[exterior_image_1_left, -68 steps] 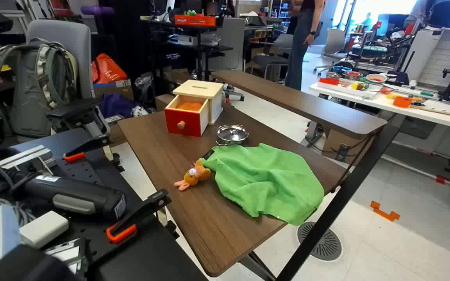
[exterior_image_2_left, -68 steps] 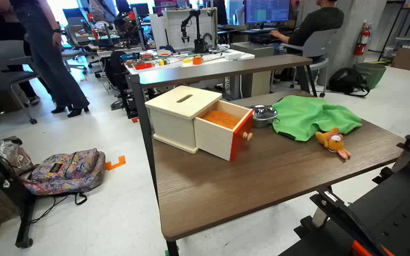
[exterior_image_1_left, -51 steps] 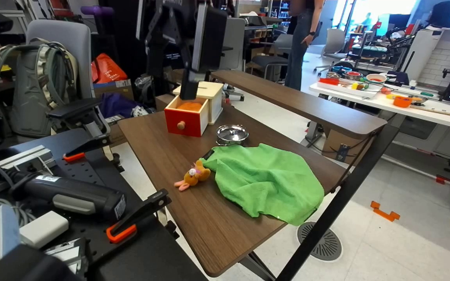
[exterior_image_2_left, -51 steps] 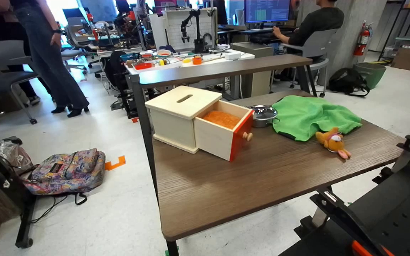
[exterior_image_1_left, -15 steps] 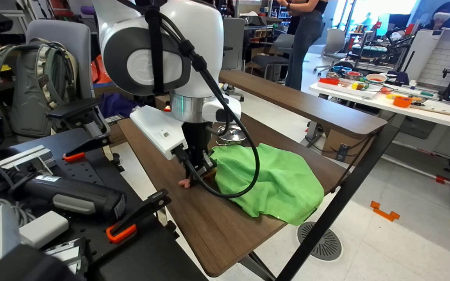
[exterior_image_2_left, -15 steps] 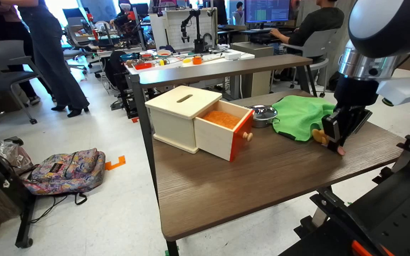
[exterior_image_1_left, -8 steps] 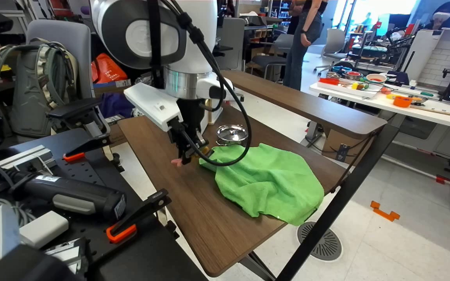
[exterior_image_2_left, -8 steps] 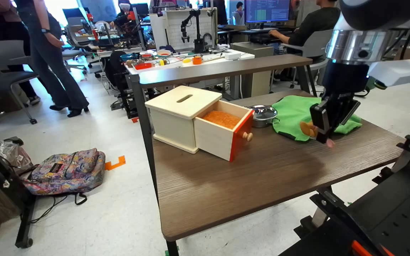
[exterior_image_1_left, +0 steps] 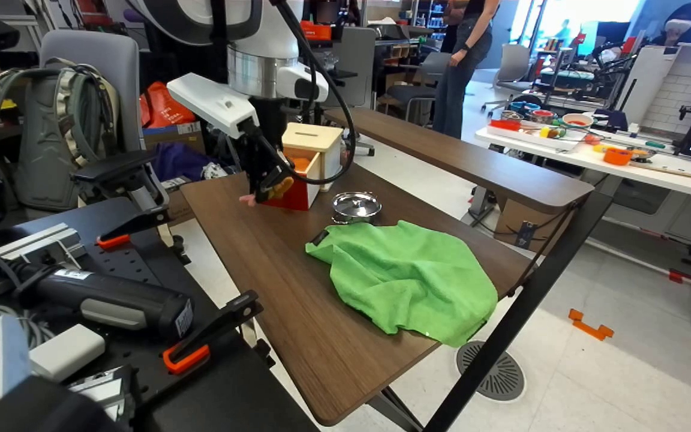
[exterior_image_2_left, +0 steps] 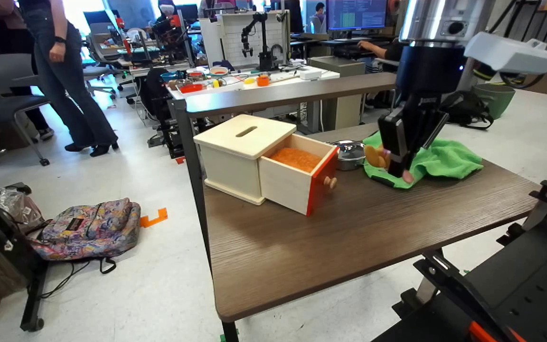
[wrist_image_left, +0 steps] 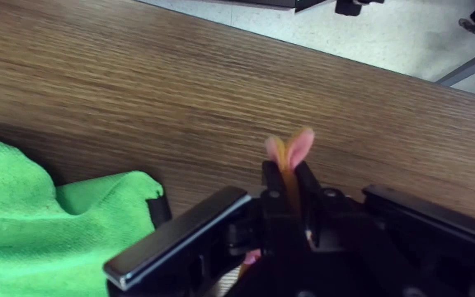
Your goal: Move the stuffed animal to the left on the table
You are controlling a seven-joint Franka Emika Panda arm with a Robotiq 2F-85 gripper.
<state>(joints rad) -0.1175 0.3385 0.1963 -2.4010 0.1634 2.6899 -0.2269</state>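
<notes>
Stuffed animal [exterior_image_2_left: 374, 156], wrist-view ears [wrist_image_left: 299, 147], unclear elsewhere

In an exterior view the box [exterior_image_2_left: 238, 159] stood left of centre on the counter [exterior_image_2_left: 311, 256], its drawer [exterior_image_2_left: 295, 181] out to the right, then the pot [exterior_image_2_left: 349, 154], then the cloth [exterior_image_2_left: 447, 159]; in front of it, my pincer [exterior_image_2_left: 401, 171] held the stuffed animal [exterior_image_2_left: 374, 156] aloft.

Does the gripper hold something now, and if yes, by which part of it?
The gripper holds the stuffed animal, seemingly by the head, just behind the pink ears; the fingers hide the exact spot.
</notes>
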